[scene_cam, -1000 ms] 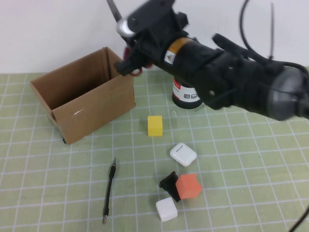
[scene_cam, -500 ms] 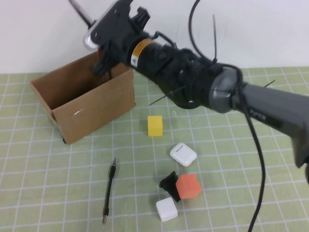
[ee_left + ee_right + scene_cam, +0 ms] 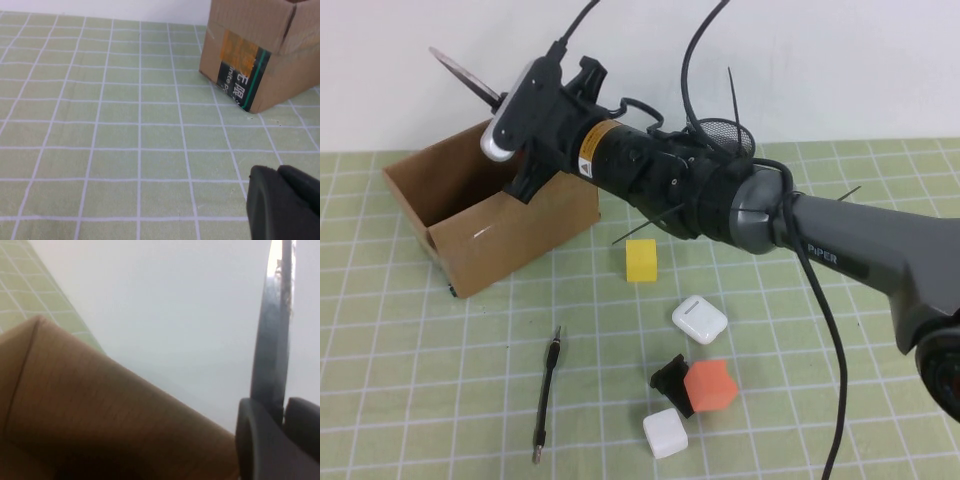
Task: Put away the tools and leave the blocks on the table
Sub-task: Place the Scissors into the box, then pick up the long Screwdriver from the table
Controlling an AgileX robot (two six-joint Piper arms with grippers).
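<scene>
My right gripper (image 3: 508, 104) hangs over the open cardboard box (image 3: 490, 205), shut on the scissors (image 3: 462, 72), whose steel blade sticks out up and to the left. In the right wrist view the blade (image 3: 272, 340) runs between the gripper's (image 3: 282, 422) two black fingers above the box wall (image 3: 90, 405). The thin black pen-like tool (image 3: 547, 392) lies on the green grid mat. The yellow block (image 3: 641, 259), orange block (image 3: 710, 385), white block (image 3: 665, 433) and small black piece (image 3: 670, 378) rest on the mat. My left gripper (image 3: 278, 172) is shut, low over bare mat near the box (image 3: 260, 50).
A rounded white case (image 3: 699, 319) lies between the yellow and orange blocks. A black mesh cup (image 3: 725, 132) shows behind the right arm, which spans the table's back right. A white wall closes the far side.
The right arm has swung left with the scissors, from beside the box's right corner to above its opening. Everything on the mat has stayed put.
</scene>
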